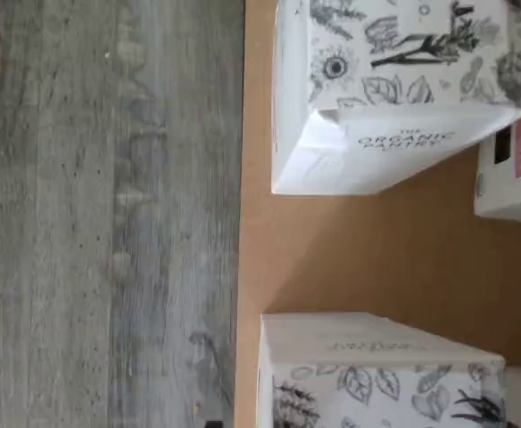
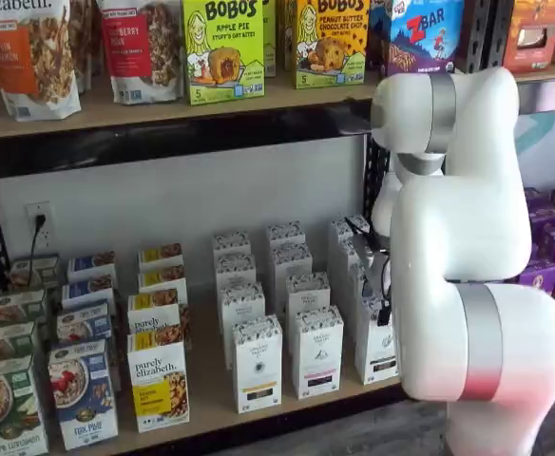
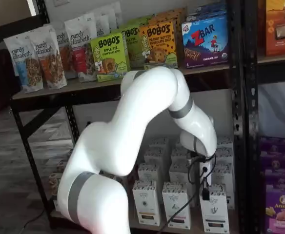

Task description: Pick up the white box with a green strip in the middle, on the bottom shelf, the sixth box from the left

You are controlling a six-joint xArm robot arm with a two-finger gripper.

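Note:
The white box (image 3: pixel 214 210) stands at the front of the rightmost column of white cartons on the bottom shelf (image 3: pixel 196 228). In a shelf view the arm partly covers the white box (image 2: pixel 376 347), and a dark strip shows low on its front. My gripper (image 3: pixel 204 187) hangs just above and in front of this box. Its fingers show only as a dark piece with a cable, so I cannot tell whether a gap is there. The wrist view shows two white cartons with leaf-patterned tops (image 1: pixel 394 89) (image 1: pixel 376 374) on the plywood board, with a gap between them. Their strips are hidden.
A white carton with a pink strip (image 2: pixel 316 351) and one with a yellow-orange strip (image 2: pixel 257 364) stand left of the target. More white cartons fill the rows behind. Purple boxes (image 3: pixel 279 204) sit past the black upright (image 3: pixel 240 122). The upper shelf (image 2: pixel 163 109) hangs overhead.

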